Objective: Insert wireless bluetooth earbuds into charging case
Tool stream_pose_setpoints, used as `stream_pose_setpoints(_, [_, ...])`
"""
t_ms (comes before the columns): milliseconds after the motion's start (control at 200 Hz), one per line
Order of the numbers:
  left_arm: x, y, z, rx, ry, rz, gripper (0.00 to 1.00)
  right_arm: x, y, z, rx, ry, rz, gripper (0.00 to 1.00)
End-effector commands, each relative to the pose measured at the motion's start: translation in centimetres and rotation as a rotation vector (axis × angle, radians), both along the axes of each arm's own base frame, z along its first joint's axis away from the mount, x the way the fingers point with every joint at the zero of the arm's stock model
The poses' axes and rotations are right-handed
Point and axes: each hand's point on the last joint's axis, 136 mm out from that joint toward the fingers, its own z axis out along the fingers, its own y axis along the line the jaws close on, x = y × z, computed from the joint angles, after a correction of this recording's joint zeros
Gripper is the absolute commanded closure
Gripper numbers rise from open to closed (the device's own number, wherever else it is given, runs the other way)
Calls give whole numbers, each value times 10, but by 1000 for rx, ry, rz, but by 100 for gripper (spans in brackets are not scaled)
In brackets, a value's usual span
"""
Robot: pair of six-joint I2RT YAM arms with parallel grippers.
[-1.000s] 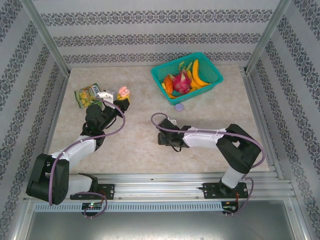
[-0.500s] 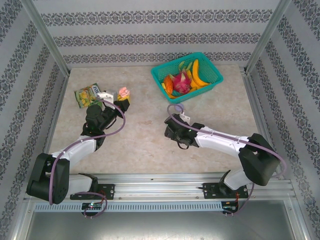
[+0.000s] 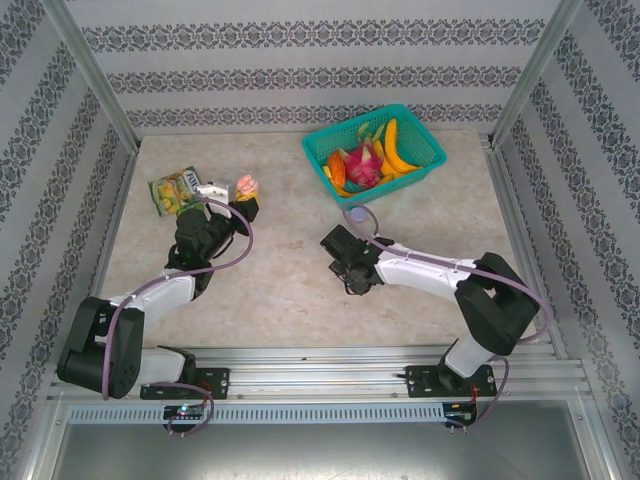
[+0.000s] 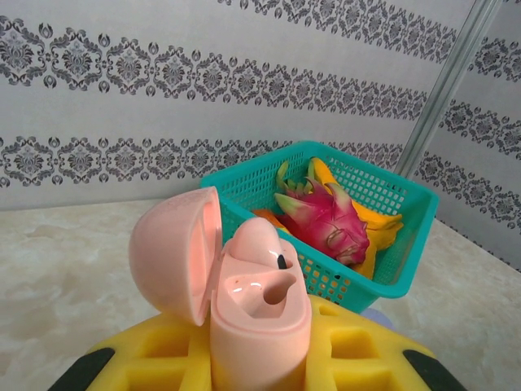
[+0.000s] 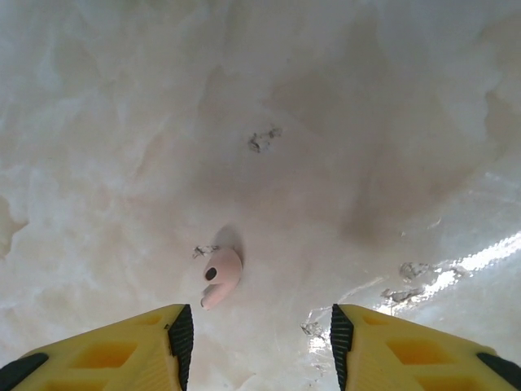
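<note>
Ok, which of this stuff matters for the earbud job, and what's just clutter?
Job: pink case, open, in left gripper, with seated earbud; loose pink earbud on table below open right gripper.
Clutter: teal basket of fruit; snack packet.

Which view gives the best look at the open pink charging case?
Left wrist: the pink charging case sits close up, lid open, a seated earbud beside an empty socket. Top external gives just a small pink blob at the left gripper. Right wrist looks at a loose earbud on the table.
</note>
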Motion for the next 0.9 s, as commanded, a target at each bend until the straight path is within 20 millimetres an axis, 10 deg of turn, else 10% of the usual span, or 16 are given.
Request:
stream_pose_setpoints(0, [2,-5,21,-14,-77,-5,100,0,4,-6,20,72,-69,51])
stream_pose_setpoints(894, [9,-3,8,-14,-66,11,100,22,16,-34,-12,153,-66,61])
